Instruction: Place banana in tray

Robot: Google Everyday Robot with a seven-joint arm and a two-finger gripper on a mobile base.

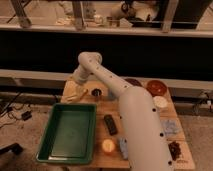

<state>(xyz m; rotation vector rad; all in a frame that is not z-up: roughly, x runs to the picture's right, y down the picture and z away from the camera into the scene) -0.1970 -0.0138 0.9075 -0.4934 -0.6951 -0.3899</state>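
My arm [136, 117] is the biggest thing here, sweeping from the near right across the wooden table [101, 112] to its far left corner. Next comes the green tray [70, 132] on the table's left side, with nothing in it. My pincer [76, 92] hangs just beyond the tray's far rim; whether it is wide, narrow or holding anything, I cannot tell. The pale banana [69, 96] shows right at my pincer, outside the tray. A dark block [110, 124] and a round yellow-orange fruit [108, 146] lie right of the tray.
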